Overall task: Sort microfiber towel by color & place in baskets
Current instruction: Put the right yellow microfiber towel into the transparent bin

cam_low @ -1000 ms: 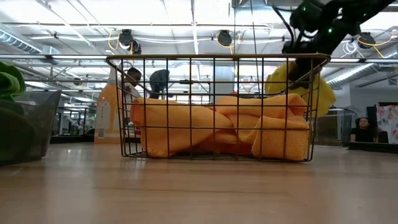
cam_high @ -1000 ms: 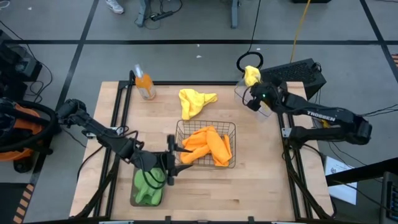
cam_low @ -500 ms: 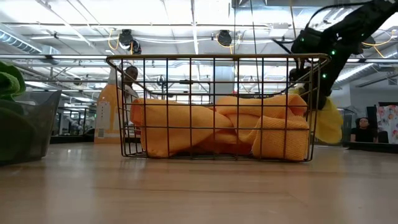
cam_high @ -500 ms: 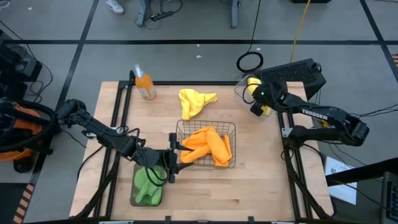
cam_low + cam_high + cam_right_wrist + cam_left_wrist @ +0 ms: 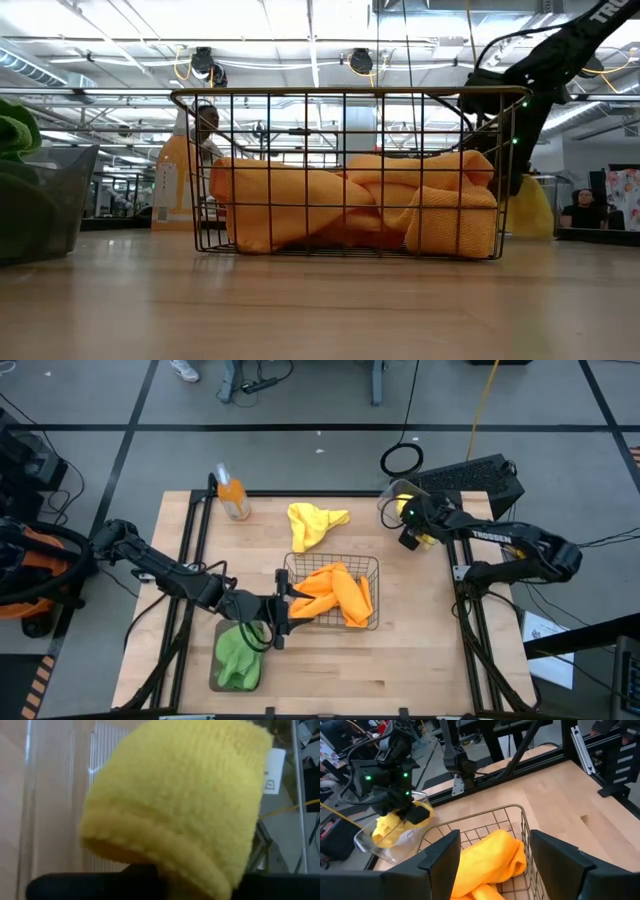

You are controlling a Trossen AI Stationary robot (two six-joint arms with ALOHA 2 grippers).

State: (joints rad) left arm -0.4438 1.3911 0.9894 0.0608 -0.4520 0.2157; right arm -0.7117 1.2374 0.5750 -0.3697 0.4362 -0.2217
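My right gripper (image 5: pixel 410 527) is shut on a yellow towel (image 5: pixel 175 795) at the clear plastic tub (image 5: pixel 388 510) on the table's far right; the towel also shows in the left wrist view (image 5: pixel 390 827). My left gripper (image 5: pixel 283 610) is open and empty beside the left wall of the square wire basket (image 5: pixel 372 565), which holds orange towels (image 5: pixel 335 595). Green towels (image 5: pixel 238 655) lie in the grey tray (image 5: pixel 214 670) at the near left. A second yellow towel (image 5: pixel 315 522) lies crumpled on the table beyond the wire basket. My right gripper pinches a bunched fold of the yellow towel (image 5: pixel 167 862) between its two fingers, coming from above. The towel bulges out past the fingers, and its lower part lies inside the clear tub (image 5: pixel 380 840). One layer or several, I cannot tell.
An orange bottle (image 5: pixel 233 498) stands at the far left of the table. Bare wood lies near the front edge and right of the wire basket. A black box (image 5: pixel 470 478) sits beyond the table's far right corner. People show in the room behind.
My right gripper has gone down with the yellow towel, which was held high above the tub and now hangs low into it. My left gripper has barely moved and is still at the wire basket's left wall.
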